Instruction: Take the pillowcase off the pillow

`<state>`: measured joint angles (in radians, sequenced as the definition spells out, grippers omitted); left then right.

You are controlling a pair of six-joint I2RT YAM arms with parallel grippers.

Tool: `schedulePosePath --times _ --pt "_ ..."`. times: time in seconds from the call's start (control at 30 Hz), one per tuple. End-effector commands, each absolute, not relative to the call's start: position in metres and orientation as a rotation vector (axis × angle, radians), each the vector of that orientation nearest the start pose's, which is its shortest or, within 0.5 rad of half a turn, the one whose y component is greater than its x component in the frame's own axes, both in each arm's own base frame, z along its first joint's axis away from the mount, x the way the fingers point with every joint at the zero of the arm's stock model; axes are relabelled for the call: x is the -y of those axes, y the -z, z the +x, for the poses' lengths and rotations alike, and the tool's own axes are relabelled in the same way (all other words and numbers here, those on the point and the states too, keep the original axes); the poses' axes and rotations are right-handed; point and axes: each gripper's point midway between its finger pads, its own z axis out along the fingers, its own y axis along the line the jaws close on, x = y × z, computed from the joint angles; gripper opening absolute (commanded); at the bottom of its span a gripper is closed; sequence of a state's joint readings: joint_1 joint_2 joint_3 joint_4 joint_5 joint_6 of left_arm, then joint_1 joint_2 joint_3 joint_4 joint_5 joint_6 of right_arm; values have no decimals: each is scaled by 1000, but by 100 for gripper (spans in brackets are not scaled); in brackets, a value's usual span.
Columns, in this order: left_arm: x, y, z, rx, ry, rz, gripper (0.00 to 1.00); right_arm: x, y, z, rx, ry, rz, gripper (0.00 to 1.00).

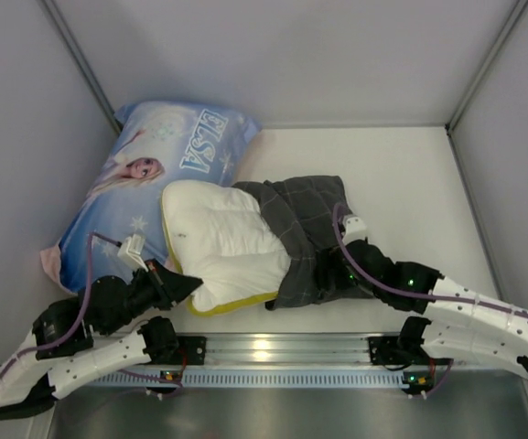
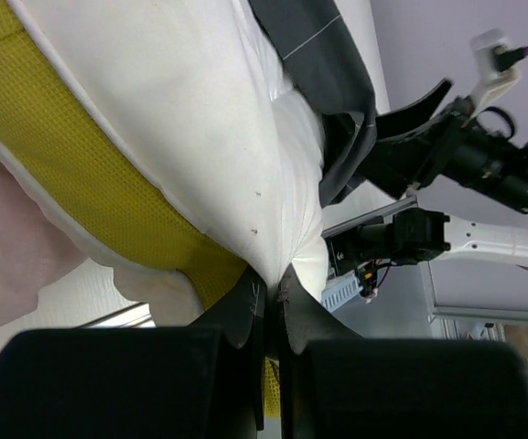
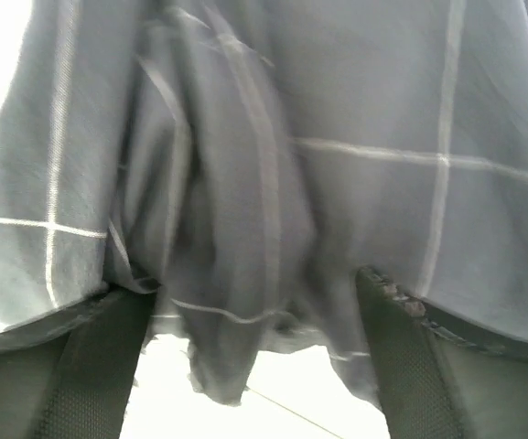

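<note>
On the table (image 1: 410, 183), left gripper (image 2: 268, 293) pinches the pillow (image 1: 222, 242), right gripper (image 3: 254, 288) is spread around the half-off pillowcase (image 1: 305, 229). Reckon it should clamp, then pull.

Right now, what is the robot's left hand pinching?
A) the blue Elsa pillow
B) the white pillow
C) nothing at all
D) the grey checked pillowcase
B: the left gripper is shut on the edge of the white pillow, right by its yellow trim, while the grey pillowcase covers only the pillow's far right end.
</note>
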<state>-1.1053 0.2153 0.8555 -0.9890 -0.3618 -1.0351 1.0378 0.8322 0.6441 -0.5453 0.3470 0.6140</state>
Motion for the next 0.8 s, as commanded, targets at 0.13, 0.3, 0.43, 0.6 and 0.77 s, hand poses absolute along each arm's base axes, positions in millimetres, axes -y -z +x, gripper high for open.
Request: schedulePosePath --times 0.13,0.3,0.43,0.6,0.77 --pt "141 -247 104 -2080 1049 -225 0 -237 -247 200 -2029 -525 -374 99" --pt "138 -248 106 -2067 1038 -225 0 -269 -281 249 -2030 -530 -391 99" --pt "140 -249 102 -2076 1065 -229 0 -270 -274 309 -2078 -437 -342 99" --pt "145 -241 97 -2110 1097 -232 0 -288 -244 360 -2150 -416 -376 99" --pt "145 -237 96 -2113 1106 -238 0 -324 -217 379 -2185 -551 -513 93"
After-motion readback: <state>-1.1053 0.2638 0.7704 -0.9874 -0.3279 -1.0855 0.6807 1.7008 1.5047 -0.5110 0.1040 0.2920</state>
